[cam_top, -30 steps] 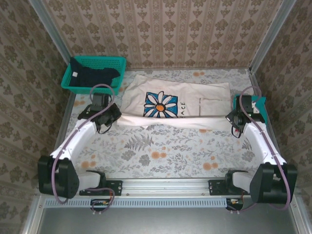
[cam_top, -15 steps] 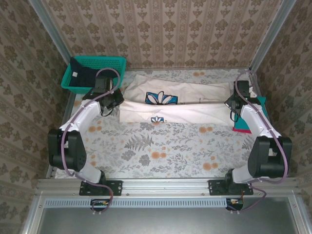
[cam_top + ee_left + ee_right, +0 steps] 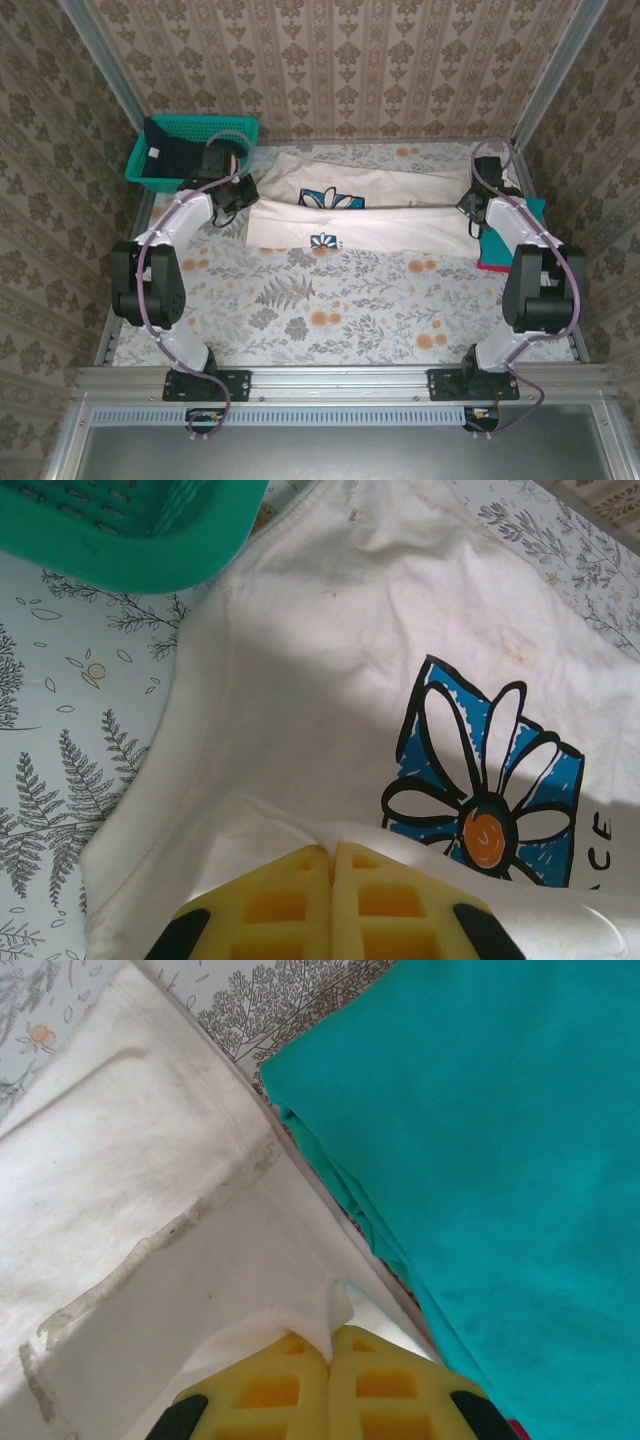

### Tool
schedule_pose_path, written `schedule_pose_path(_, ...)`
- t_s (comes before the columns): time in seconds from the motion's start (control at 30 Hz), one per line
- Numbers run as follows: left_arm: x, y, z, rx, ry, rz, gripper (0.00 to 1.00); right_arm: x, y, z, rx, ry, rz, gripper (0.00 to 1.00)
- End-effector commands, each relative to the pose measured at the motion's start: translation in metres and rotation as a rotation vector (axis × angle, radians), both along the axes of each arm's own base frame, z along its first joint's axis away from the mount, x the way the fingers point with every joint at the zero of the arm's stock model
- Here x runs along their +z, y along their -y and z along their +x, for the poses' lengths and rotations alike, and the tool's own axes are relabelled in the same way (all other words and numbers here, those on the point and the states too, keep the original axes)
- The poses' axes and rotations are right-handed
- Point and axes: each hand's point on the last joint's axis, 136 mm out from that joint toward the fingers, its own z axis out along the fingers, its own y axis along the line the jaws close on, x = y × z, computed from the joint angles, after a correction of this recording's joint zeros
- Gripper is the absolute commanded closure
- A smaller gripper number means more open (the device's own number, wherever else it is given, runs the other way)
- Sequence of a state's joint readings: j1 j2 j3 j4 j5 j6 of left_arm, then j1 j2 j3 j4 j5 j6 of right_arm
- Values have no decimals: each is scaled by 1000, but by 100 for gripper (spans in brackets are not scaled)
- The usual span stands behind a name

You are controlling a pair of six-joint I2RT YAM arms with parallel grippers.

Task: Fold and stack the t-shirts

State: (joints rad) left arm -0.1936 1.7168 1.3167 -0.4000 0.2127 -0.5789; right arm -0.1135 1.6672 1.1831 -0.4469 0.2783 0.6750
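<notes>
Cream-white daisy-print t-shirt (image 3: 400, 225) lies half-folded — left claw (image 3: 331, 852) and right claw (image 3: 331, 1335) each pinch its edge.

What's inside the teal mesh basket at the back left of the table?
A dark navy t-shirt lies bunched in the basket, with a small white label showing on it. Whatever may lie beneath it, and the basket's floor, is covered by the cloth.

cream shirt (image 3: 400, 228): blue daisy print | teal shirt (image 3: 480, 1140): plain | navy shirt (image 3: 165, 160): dark | basket (image 3: 215, 125): green | desk (image 3: 330, 310): pale fern-and-flower print
</notes>
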Motion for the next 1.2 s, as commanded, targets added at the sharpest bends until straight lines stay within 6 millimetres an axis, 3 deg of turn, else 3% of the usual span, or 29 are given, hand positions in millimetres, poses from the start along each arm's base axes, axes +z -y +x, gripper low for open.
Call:
schedule_pose_path(0.0, 13, -10, 19, 15, 56, 27, 100, 5, 11, 13, -10, 11, -46, 100)
schedule_pose_path(0.4, -4, -14, 41, 23, 29, 47, 100, -22, 17, 32, -6, -48, -46, 100)
schedule_pose_path(0.73, -17, -18, 42, 40, 0, 67, 100, -32, 11, 46, 53, -37, 2, 100)
schedule_pose_path(0.83, -17, -17, 44, 36, -4, 59, 100, -33, 9, 49, 66, -43, 19, 92)
schedule_pose_path(0.9, -17, -15, 45, 36, -6, 50, 100, -30, 6, 50, 75, -31, 29, 75)
schedule_pose_path(0.97, -15, -16, 44, 50, -10, 46, 87, -23, 5, 51, 81, -6, 29, 56)
schedule_pose_path(1.03, -9, -16, 44, 58, 9, 40, 59, -10, 5, 51, 99, 42, 12, 41)
schedule_pose_path(1.1, 1, -15, 43, 65, 43, 33, 39, 1, 2, 49, 123, 77, 4, 36)
schedule_pose_path(1.17, 13, -9, 41, 54, 87, 34, 26, 10, -7, 48, 183, 111, 14, 33)
